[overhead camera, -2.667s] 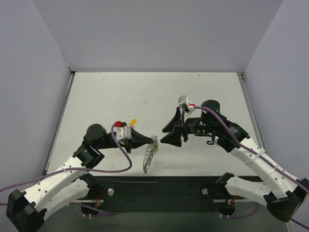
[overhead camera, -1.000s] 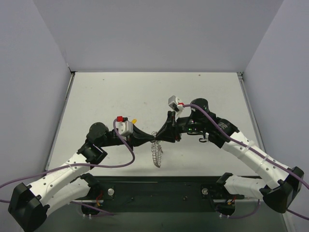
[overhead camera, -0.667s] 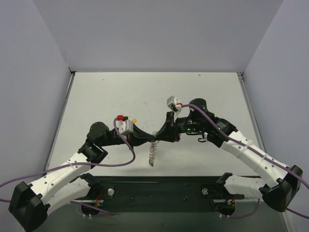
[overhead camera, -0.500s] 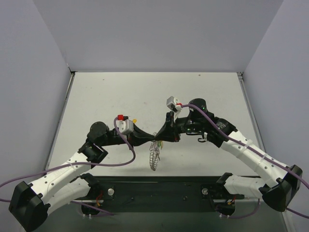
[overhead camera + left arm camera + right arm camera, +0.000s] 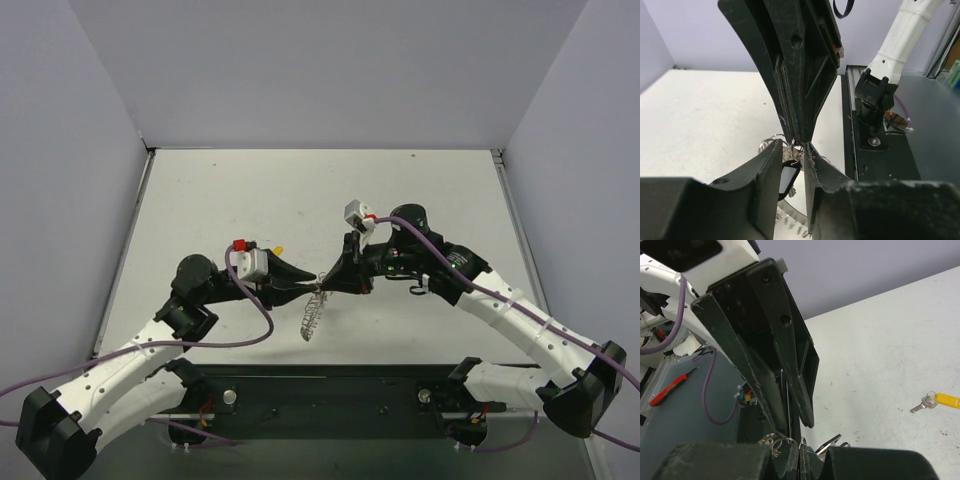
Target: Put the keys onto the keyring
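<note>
The keyring (image 5: 311, 318), a silvery coiled loop, hangs above the table between the two grippers. My right gripper (image 5: 325, 284) is shut on its top wire; in the right wrist view the coils (image 5: 771, 440) bunch at the shut right gripper (image 5: 800, 454). My left gripper (image 5: 306, 291) faces it tip to tip, jaws open. In the left wrist view the left gripper (image 5: 795, 147) stands with a gap, and a dark-framed key (image 5: 787, 177) dangles between the fingers. A yellow-headed key (image 5: 277, 248) lies on the table behind, also in the right wrist view (image 5: 945, 400).
White tabletop (image 5: 300, 190) ringed by grey walls. A black base rail (image 5: 330, 395) runs along the near edge, where the arm mounts sit.
The left gripper has gone from shut to open and drawn back slightly left. The keyring is now pinched in the right gripper and has swung a little.
</note>
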`<act>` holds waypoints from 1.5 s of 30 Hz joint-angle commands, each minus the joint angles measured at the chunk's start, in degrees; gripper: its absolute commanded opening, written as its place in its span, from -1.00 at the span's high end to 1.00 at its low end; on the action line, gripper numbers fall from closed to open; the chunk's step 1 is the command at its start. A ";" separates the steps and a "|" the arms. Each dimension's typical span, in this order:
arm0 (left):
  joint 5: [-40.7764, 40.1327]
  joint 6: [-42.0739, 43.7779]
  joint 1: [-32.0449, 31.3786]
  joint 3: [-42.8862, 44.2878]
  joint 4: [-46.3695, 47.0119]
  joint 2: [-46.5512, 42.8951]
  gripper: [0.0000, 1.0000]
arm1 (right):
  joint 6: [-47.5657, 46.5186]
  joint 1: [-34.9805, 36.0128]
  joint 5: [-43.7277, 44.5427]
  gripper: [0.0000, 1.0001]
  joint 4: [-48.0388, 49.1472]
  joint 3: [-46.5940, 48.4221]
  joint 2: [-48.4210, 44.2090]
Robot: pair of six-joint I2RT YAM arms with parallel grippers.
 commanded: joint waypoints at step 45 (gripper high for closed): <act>14.71 -32.64 4.67 5.05 44.99 15.01 0.28 | 9.05 -6.57 -16.99 1.00 19.80 3.99 -1.87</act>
